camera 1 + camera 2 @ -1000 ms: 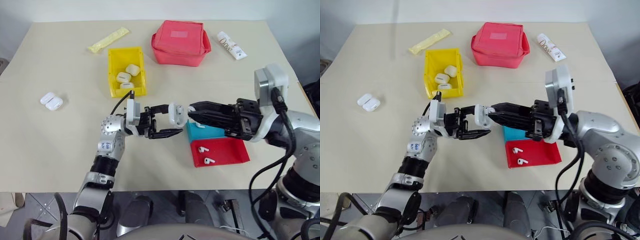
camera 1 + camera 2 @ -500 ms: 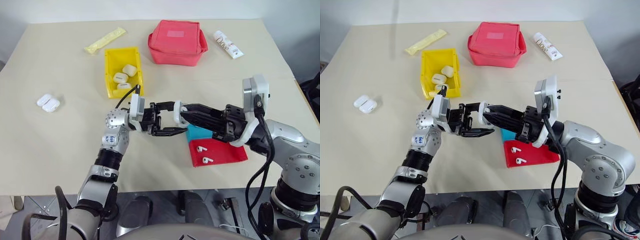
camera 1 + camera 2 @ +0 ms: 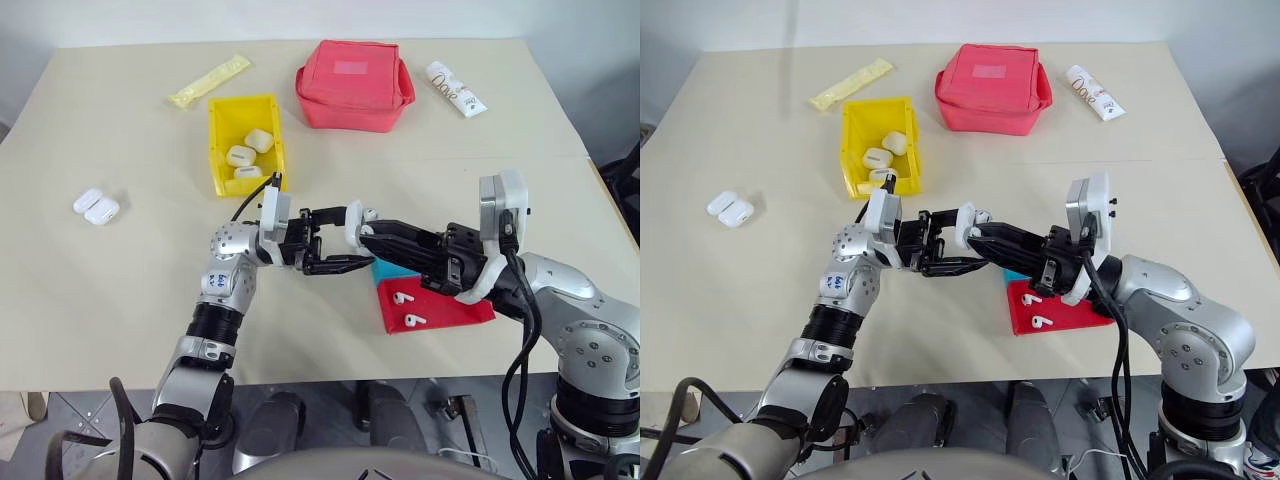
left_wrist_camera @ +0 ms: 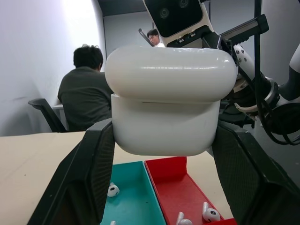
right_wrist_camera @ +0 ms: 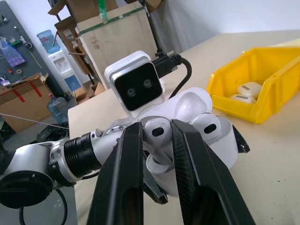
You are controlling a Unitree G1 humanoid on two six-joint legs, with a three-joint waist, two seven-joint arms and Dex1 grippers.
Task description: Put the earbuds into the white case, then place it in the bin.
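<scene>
Beige table (image 3: pixel 480 120) bears yellow bin (image 3: pixel 222 150), red pouch (image 3: pixel 350 85), trays (image 3: pixel 440 305).

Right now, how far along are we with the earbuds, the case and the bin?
Done: three closed cases lie in the yellow bin. In hand: the left hand holds the white case open above the table, one earbud seated; the right hand pinches another earbud at its mouth. Left: seat it, shut the lid, bin it. Two earbuds wait in the red tray.
</scene>
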